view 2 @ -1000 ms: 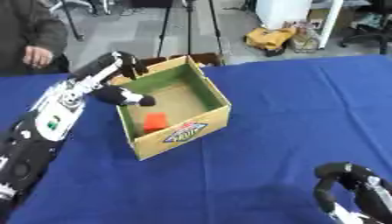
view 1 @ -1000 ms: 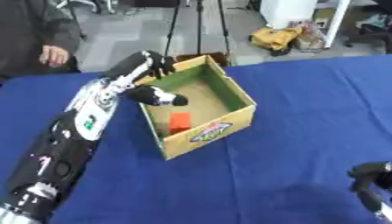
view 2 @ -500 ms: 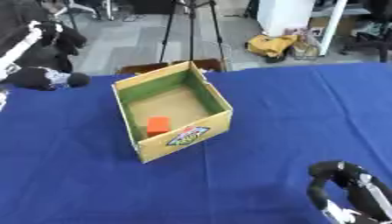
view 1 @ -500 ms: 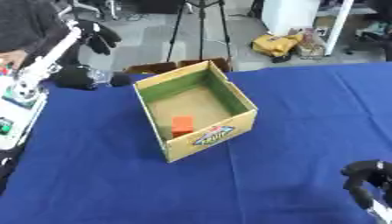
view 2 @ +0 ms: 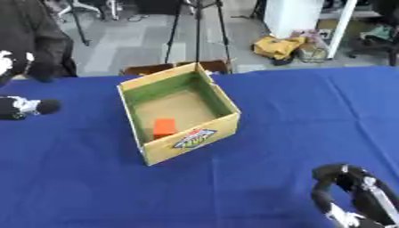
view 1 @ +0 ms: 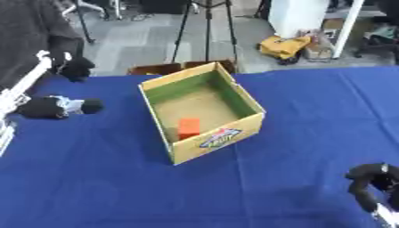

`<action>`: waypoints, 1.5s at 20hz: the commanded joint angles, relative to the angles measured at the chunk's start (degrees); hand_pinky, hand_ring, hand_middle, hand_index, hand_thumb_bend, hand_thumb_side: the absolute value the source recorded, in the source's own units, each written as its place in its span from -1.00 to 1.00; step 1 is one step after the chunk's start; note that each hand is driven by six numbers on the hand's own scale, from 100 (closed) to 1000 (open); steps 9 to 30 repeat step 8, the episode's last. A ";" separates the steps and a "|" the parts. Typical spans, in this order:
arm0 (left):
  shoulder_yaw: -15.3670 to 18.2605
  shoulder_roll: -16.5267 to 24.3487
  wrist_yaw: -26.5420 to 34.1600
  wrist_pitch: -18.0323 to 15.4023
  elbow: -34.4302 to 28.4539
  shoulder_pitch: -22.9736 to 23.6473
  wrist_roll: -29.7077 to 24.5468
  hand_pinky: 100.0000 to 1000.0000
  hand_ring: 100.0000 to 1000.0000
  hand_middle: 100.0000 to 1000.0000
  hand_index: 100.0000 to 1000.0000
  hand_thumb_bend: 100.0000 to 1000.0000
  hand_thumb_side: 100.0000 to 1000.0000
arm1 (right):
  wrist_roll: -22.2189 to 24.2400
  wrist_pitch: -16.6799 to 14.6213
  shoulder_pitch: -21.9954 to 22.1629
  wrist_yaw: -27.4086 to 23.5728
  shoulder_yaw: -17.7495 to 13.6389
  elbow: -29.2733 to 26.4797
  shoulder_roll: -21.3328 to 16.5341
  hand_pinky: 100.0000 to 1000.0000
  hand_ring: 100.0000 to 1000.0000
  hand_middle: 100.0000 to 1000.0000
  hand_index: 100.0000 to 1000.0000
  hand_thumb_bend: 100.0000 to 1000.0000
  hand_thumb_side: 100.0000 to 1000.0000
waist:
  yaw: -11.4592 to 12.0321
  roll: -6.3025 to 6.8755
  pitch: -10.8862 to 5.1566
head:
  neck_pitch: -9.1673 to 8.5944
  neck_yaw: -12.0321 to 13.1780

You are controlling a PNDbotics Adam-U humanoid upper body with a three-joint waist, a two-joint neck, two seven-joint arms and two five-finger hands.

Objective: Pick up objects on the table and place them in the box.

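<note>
Since an orange block (view 1: 188, 128) already lies inside the box (view 1: 227, 135), well to the right of the empty, curled left hand (view 1: 48, 107), nothing else shows on the table (view 1: 296, 107); the right hand (view 2: 343, 189), curled and empty, waits low.

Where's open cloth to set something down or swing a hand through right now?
Bare blue table runs right of the box, up to the far edge, and in front of the box between the left edge and the right hand at the lower right corner. Tighter on the left: the left hand sits between the box and that edge. An orange block lies inside.
</note>
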 commanded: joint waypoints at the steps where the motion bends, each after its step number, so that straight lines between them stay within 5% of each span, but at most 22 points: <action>1: 1.22 1.39 0.40 -0.20 -1.65 0.66 0.16 0.18 0.07 0.08 0.41 0.87 0.35 | 0.05 -0.03 -0.29 -0.09 -0.15 -0.28 -1.09 0.46 -0.10 -0.31 0.32 -0.19 -0.20 | 0.06 -0.03 -0.93 | 0.01 -0.33; 30: 1.23 0.52 0.42 -0.87 -2.42 2.80 -0.48 0.19 0.08 0.08 0.41 0.86 0.33 | 0.35 0.07 -0.30 -0.02 0.29 -0.20 -0.98 0.45 -0.10 -0.31 0.32 -0.19 -0.19 | 0.26 -0.02 -0.89 | 0.35 -0.52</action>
